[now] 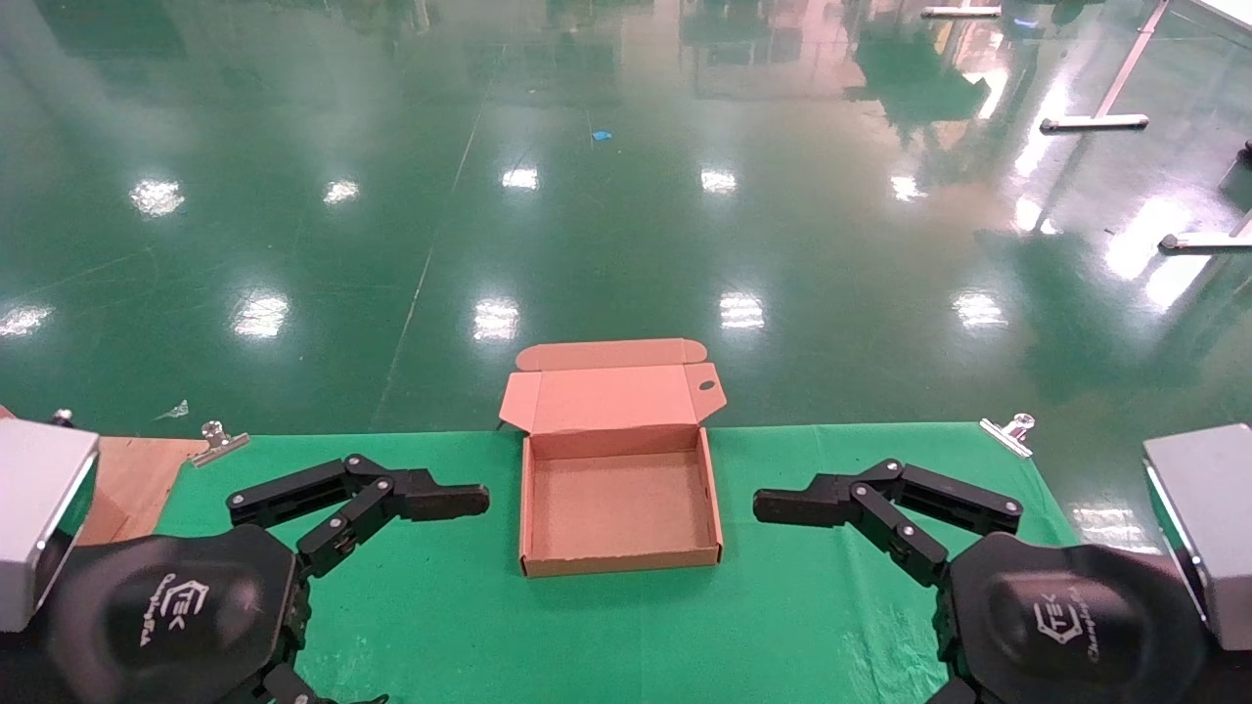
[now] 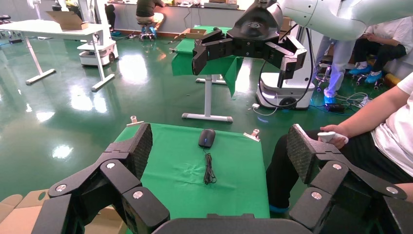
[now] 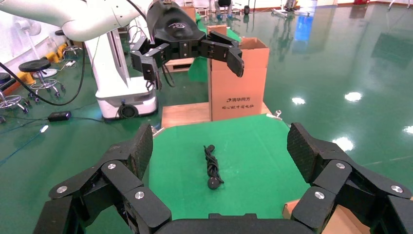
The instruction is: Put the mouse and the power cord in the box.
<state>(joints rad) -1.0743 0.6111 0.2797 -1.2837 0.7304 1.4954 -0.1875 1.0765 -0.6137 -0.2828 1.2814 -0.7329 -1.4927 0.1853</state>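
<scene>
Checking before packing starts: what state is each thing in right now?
box: lid open, empty.
mouse: on the cloth, outside the box.
power cord: bundled, on the cloth, outside the box.
left gripper: fingers open, empty.
right gripper: fingers open, empty.

box [image 1: 620, 508] brown | mouse [image 2: 207, 138] black, wheel perhaps blue | power cord [image 3: 212, 165] black | cloth [image 1: 469, 606] green

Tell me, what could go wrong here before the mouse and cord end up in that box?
1. The power cord is a thin, loose bundle; it might slip or unravel when pinched.
2. The mouse is small and rounded, so the open left gripper could nudge it away.
3. The box is shallow, with its lid standing behind; the open right gripper could shove it.
</scene>
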